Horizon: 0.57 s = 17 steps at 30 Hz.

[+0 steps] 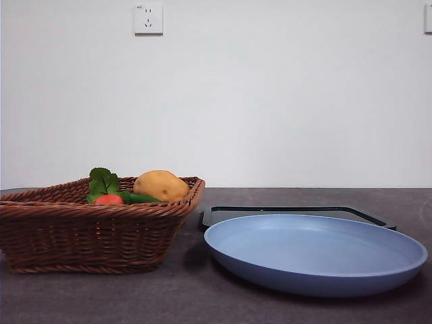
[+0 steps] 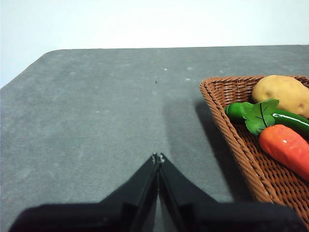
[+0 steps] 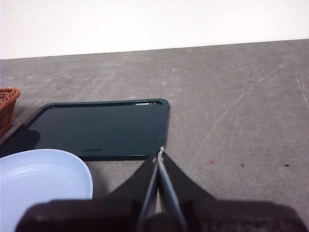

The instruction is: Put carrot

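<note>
The orange-red carrot (image 2: 286, 148) lies in the brown wicker basket (image 2: 231, 130) with its green leaves (image 2: 259, 116) over a slim green vegetable. In the front view only its tip (image 1: 109, 199) and leaves (image 1: 103, 181) show above the basket rim (image 1: 81, 210). My left gripper (image 2: 158, 156) is shut and empty over bare table beside the basket. My right gripper (image 3: 160, 153) is shut and empty over the edge of the dark tray (image 3: 96, 128). Neither arm shows in the front view.
A tan potato (image 1: 160, 185) and a green vegetable (image 2: 289, 120) share the basket. A blue plate (image 1: 316, 251) sits at the front right, with the dark tray (image 1: 297, 214) behind it. The table (image 2: 96, 111) is dark grey. A white wall stands behind.
</note>
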Tool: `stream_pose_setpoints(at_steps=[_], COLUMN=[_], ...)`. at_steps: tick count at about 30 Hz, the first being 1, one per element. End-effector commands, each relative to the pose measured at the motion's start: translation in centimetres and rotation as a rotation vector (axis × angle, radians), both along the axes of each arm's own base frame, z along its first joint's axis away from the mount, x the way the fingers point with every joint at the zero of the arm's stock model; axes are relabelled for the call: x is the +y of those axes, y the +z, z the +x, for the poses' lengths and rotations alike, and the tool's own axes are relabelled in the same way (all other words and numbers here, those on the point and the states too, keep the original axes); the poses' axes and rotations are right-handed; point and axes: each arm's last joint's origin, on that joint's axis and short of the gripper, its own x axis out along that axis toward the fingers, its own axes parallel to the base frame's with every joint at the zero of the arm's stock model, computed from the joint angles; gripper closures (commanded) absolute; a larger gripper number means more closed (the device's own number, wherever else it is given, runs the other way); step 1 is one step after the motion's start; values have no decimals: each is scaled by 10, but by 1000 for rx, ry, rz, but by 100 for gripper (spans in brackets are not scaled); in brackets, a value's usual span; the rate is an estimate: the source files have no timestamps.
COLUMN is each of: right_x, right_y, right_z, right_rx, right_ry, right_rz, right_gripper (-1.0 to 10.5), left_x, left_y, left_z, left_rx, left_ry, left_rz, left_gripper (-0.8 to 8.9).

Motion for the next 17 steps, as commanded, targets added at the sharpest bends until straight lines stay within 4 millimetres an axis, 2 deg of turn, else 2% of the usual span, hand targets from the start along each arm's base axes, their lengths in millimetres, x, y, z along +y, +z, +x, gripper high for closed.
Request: stream_pose_setpoints(at_steps=[1,4,9,14,17], right_x=[0,0,0,0,1], right_y=[-2,0,0,0,2], right_z=[0,1,1,1,0], right_rx=[0,-16,17,42,50], right_ry=[-6,-7,-40,-63,-37], right_rz=[14,38,277,451,482], right_gripper=[943,943,943,943,943], left_x=[0,-1,-6,-9,-9], left_y=[0,3,6,9,10], left_z=[0,1,0,0,0], left_rx=[-18,-40,-27,-44,-43], left_ry=[-1,-36,-166,-259,-263], left_rz=[-14,-119,-371,-404,-419], left_gripper=[805,805,805,806,807])
